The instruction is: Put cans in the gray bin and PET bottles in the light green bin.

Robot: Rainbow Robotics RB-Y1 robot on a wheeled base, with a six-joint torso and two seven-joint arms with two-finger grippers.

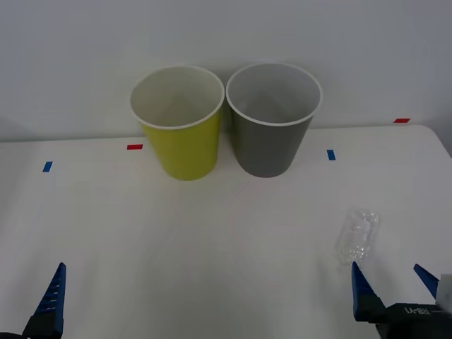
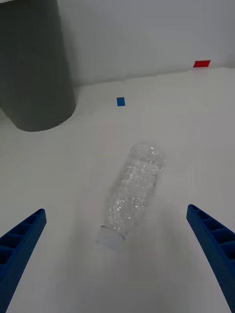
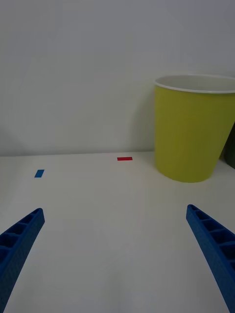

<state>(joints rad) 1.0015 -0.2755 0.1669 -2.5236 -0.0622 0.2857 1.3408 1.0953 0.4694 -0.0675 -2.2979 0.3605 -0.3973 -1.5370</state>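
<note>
On the white table [image 1: 212, 240], against a plain wall [image 1: 70, 56], green bin [image 1: 180, 123] and gray bin [image 1: 272, 120] touch. Bottle [image 1: 357, 234] lies just ahead of the spread right gripper [image 1: 394, 279]; left gripper [image 3: 115, 254] spread too.

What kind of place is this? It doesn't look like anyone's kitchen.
Probably a lab test bench for sorting practice. A plain white table against a bare wall carries small red and blue tape markers, two big paper bins, light green and gray, and one crushed bottle.
</note>
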